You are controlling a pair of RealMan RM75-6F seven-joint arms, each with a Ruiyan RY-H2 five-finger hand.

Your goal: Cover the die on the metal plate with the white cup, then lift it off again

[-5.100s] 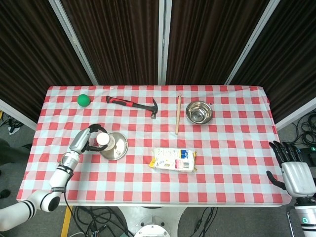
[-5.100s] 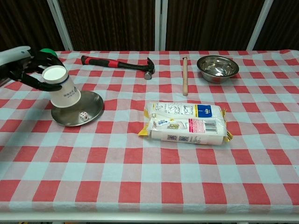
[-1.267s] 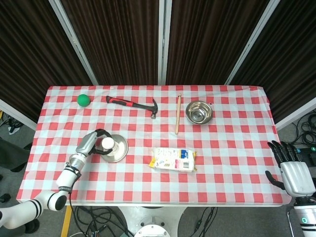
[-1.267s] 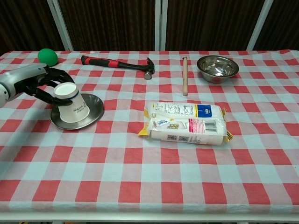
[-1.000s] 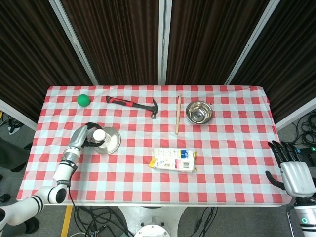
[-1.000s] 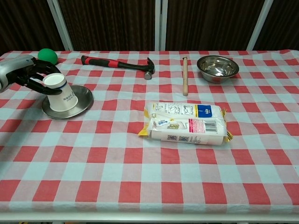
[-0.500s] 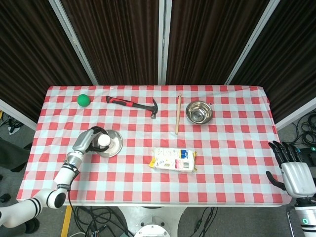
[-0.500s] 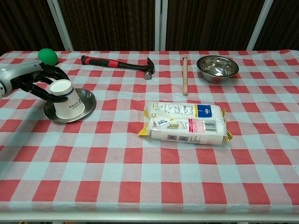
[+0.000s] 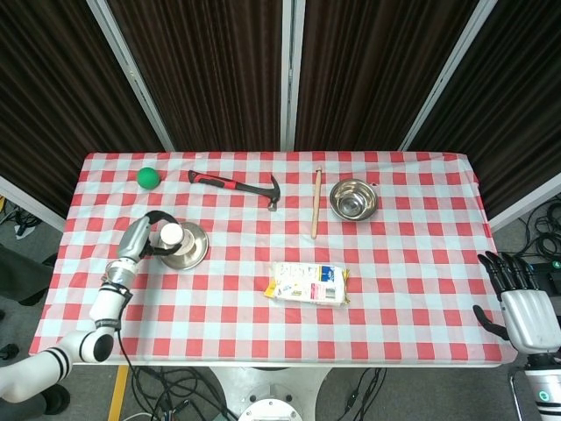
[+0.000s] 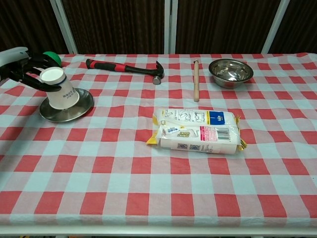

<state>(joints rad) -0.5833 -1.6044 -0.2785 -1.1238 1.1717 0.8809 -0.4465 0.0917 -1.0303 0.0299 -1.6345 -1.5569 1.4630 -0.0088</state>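
The white cup (image 10: 59,90) stands upside down on the metal plate (image 10: 74,110) at the table's left side, tilted a little. My left hand (image 10: 28,68) grips the cup near its upturned base. In the head view the cup (image 9: 171,237) stands on the plate (image 9: 194,249) with the left hand (image 9: 145,239) around it. The die is hidden; no view shows it. My right hand (image 9: 524,307) hangs open past the table's right front corner, holding nothing.
A green ball (image 10: 52,56), a red-handled hammer (image 10: 126,68), a wooden stick (image 10: 196,79) and a steel bowl (image 10: 230,70) lie along the back. A packet of tissues (image 10: 198,130) sits in the middle.
The plate with the cup on it has slid left and back across the cloth, along with my left hand. The right hand has not moved.
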